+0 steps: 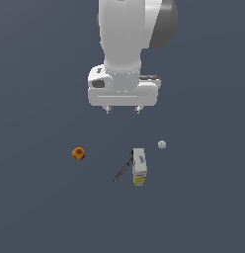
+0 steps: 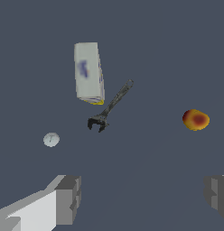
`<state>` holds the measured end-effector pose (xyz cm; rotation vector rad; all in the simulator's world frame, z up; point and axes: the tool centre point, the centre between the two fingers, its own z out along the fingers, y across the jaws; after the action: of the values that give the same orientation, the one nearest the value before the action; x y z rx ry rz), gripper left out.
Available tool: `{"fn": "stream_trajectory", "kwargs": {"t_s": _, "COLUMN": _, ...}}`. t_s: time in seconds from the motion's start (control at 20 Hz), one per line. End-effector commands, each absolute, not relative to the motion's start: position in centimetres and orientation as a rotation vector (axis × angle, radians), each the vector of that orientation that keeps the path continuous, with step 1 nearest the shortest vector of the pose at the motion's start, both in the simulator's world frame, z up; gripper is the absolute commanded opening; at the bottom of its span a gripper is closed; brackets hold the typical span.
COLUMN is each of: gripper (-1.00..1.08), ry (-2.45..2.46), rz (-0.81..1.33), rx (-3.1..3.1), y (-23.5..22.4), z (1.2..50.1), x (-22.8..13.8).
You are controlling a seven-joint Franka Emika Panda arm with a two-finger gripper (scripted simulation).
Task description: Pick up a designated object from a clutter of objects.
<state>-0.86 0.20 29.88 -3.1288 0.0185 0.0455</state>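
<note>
The gripper [image 1: 123,109] hangs above the bench [image 1: 40,207], fingers [image 2: 68,198] spread wide, holding nothing. The orange-yellow ball [image 1: 78,153] sits alone, well apart from the white box [image 1: 139,166], wrench [image 1: 122,170] and tiny pale ball [image 1: 162,144].

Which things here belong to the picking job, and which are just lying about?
Belongs to the job:
small round orange-yellow ball with a dark red patch
open grey gripper

Just lying about:
white oblong box with a yellow end
thin dark wrench
tiny whitish ball
</note>
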Motion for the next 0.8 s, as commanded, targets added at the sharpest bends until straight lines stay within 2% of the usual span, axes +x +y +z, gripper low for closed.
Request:
{"fn": "stream_trajectory", "kwargs": {"t_s": 0.0, "gripper": 1.0, "ry": 0.019, "rz": 0.046, "rx": -3.129, "y": 0.2, "z": 29.88, "x": -0.86}}
{"fn": "stream_trajectory", "kwargs": {"t_s": 0.75, "gripper": 1.0, "ry": -0.013, "rz": 0.044, "rx": -3.111, "y": 0.87, "z": 29.39, "x": -0.51}}
